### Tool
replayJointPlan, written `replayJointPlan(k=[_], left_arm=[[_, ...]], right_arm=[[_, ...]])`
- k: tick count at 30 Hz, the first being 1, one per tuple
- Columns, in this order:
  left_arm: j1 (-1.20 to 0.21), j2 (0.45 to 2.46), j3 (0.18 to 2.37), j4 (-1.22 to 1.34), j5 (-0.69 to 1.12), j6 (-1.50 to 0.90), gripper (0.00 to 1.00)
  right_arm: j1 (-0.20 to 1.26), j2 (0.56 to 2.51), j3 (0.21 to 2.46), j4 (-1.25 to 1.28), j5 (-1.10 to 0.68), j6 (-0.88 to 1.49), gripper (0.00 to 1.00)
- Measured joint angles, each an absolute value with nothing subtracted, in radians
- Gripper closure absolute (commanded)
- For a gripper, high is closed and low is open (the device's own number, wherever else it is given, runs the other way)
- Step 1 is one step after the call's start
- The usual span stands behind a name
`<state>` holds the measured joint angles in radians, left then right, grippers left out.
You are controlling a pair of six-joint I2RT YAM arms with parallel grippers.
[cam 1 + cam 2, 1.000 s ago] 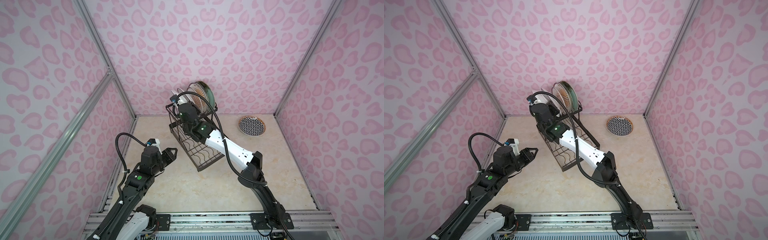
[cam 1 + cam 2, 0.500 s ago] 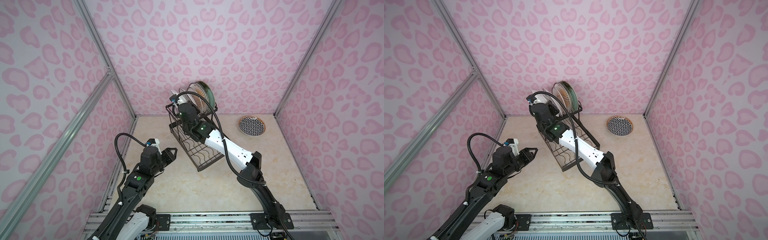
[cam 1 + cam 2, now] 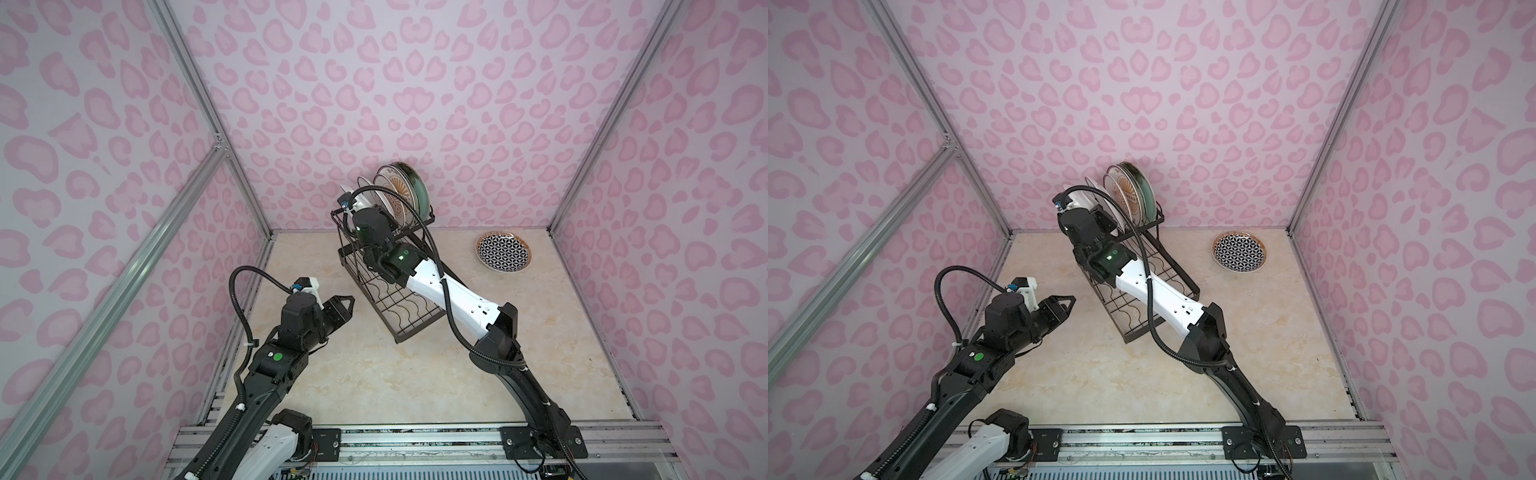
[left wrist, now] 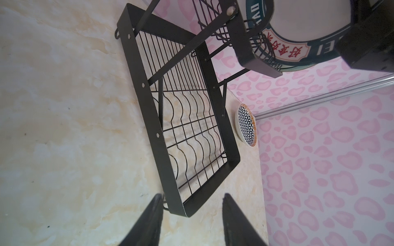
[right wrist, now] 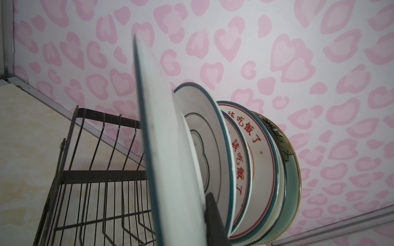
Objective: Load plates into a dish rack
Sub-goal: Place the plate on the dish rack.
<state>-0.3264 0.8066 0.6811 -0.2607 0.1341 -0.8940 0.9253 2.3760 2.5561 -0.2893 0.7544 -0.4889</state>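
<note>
While right hand (image 5: 188, 217) clamps teal-rimmed plate (image 5: 157, 117) | racked plate (image 5: 252, 136) reads 吃飯了 | left hand (image 4: 191, 198) half-spread, empty

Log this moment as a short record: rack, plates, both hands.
rack: black wire dish rack on the table; lower tray holds no plates
racked plates: at least four, upright in the upper basket
right hand: shut on the teal-rimmed plate, held on edge beside the racked ones
left hand: open, empty, near the rack's front corner
loose plate: black-white geometric plate, flat on the table near the far wall
</note>
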Motion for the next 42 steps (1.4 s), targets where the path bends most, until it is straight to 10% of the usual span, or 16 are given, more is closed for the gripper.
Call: replayJointPlan(k=[42], left_arm=[[-0.326, 0.82, 0.682, -0.262, 0.135, -0.894, 0.52]], right_arm=[[0.885, 2.447, 2.666, -0.368, 0.741, -0.364, 1.0]])
